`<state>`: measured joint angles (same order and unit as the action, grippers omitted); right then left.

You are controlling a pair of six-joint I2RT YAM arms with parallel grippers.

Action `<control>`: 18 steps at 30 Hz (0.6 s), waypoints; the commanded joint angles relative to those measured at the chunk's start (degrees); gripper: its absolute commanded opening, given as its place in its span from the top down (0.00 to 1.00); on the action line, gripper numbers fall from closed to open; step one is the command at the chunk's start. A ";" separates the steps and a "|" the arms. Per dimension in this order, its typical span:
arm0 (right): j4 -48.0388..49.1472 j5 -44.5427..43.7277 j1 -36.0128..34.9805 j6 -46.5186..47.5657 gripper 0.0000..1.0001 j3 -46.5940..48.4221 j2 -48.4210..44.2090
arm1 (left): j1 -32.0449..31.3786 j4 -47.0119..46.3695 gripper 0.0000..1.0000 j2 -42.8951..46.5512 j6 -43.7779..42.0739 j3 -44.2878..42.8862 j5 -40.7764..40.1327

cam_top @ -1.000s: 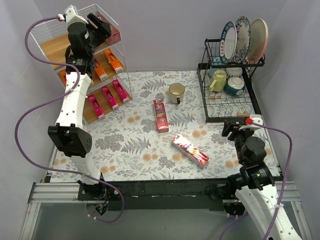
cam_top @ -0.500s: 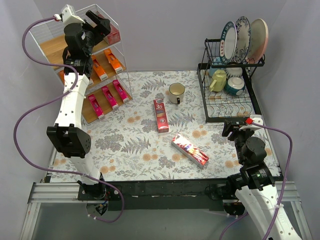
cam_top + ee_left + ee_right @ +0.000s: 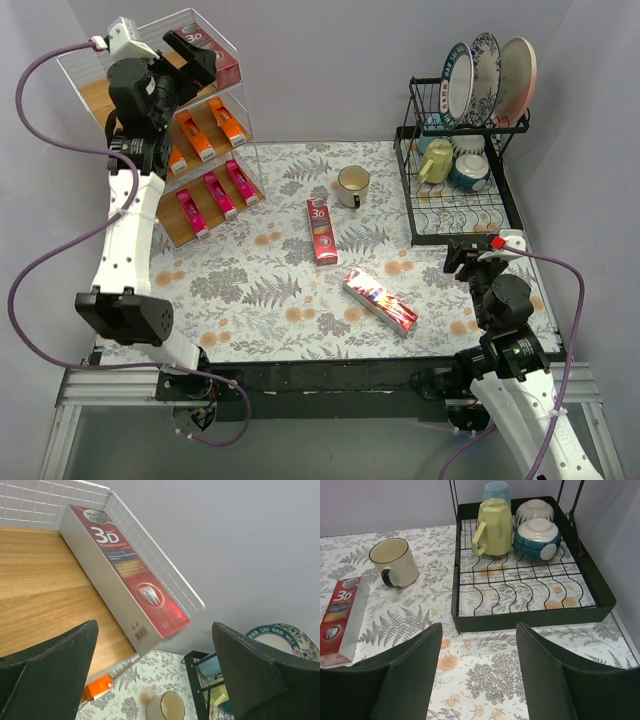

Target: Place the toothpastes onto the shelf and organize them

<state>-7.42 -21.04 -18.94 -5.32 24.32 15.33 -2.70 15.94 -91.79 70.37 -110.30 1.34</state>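
The shelf [image 3: 112, 92] stands at the far left, a white wire frame with wooden boards. A dark red "3D" toothpaste [image 3: 125, 570] lies on the top board against the wire wall [image 3: 207, 54]. My left gripper [image 3: 190, 68] [image 3: 155, 675] hangs open just short of it, not touching. Orange cartons [image 3: 198, 138] fill the middle board and pink ones [image 3: 218, 193] the bottom. Two more dark red toothpastes lie on the table, one [image 3: 320, 230] [image 3: 340, 620] at the centre, one [image 3: 380, 300] nearer. My right gripper [image 3: 462, 258] [image 3: 477, 675] is open and empty over the table.
A black dish rack [image 3: 505, 195] [image 3: 530, 615] at the back right holds plates [image 3: 490, 75], bowls and a yellow cup [image 3: 496, 527]. A cream mug [image 3: 352, 185] [image 3: 395, 562] stands on the floral cloth beside the centre carton.
My left gripper has opened and let go of the dark red toothpaste on the top board, and the arm has drawn back to the left. The right arm has not moved.
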 commanded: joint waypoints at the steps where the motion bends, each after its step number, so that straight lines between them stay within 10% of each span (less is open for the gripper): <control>1: 3.20 0.21 -0.40 0.93 0.31 -0.59 -0.74 | 0.41 2.16 0.02 10.65 -1.20 4.91 4.10; 12: 3.73 0.38 -0.48 0.93 0.31 -0.76 -0.39 | -3.18 9.63 0.02 25.60 -2.43 21.43 11.57; 18: 4.26 0.65 -0.49 0.84 0.32 -0.76 -0.30 | -15.65 10.33 0.02 30.44 -2.08 33.47 6.41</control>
<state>-6.98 -20.80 -19.20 -5.32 23.66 15.35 -11.42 23.22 -63.00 68.82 -82.48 9.82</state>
